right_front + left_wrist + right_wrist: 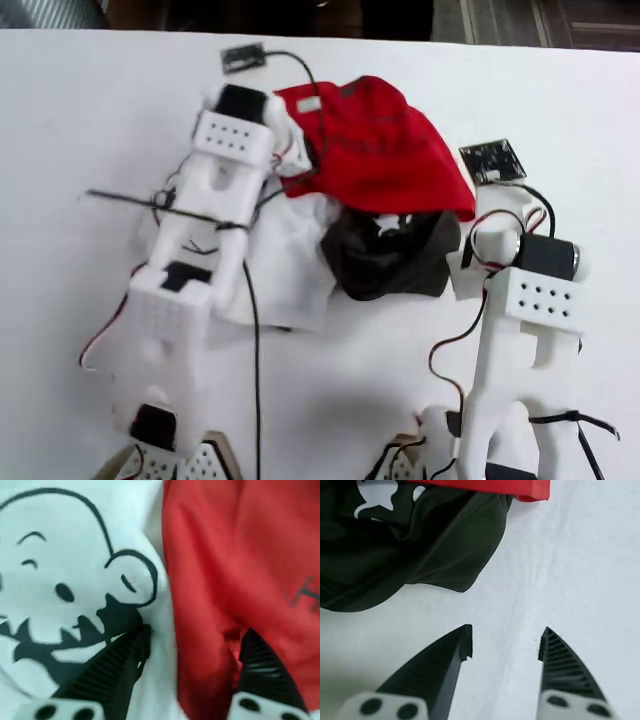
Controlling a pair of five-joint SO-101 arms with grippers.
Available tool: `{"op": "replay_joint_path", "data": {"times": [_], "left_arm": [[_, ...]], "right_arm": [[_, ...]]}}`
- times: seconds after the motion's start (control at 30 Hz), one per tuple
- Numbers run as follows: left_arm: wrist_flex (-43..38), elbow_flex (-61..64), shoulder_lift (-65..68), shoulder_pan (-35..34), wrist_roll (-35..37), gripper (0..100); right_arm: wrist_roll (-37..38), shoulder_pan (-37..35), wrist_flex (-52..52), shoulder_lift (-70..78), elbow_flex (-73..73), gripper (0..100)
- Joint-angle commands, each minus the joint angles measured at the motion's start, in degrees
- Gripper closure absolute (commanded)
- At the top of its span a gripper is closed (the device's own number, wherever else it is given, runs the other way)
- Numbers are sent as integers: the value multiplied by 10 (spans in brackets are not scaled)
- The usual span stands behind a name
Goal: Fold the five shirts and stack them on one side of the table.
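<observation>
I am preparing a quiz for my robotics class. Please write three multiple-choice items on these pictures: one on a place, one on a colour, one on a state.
1. Where is the right gripper? A. on a folded stack. B. on the other arm. C. above bare table beside the black shirt.
2. What colour is the shirt with the drawn face below the left gripper? A. red. B. white. C. black.
3. How do the left gripper's jaws stand? A. open. B. shut on cloth. C. shut on nothing.
Key: 1 C, its wrist view shows table between the fingertips; 2 B, the face is drawn on white cloth; 3 A, a wide gap parts the fingertips.
</observation>
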Motion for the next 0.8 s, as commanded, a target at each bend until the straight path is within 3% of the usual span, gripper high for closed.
{"op": "replay_joint_path", "data": {"times": [0.0, 0.07, 0.17, 0.23, 0.3, 0.37, 0.57, 0.77], "left_arm": [[-40, 1, 48, 4, 2, 695], [-50, 1, 81, 8, -15, 697], [-52, 1, 113, 18, -106, 706], [-52, 1, 121, 19, -159, 791], [-48, 1, 122, 14, -188, 972], [-26, 0, 120, -1, -207, 946], [79, -160, 53, -110, -215, 975], [81, -334, -73, -259, -395, 975]], "right_arm": [[5, 3, 6, 0, -26, 779], [5, 3, 6, 0, -26, 779], [5, 3, 6, 0, -26, 779], [5, 3, 6, 0, -26, 779], [5, 3, 7, 0, -26, 779], [5, 3, 15, 0, -26, 779], [5, 4, 19, 0, -26, 779], [5, 4, 17, 0, -26, 779]]}}
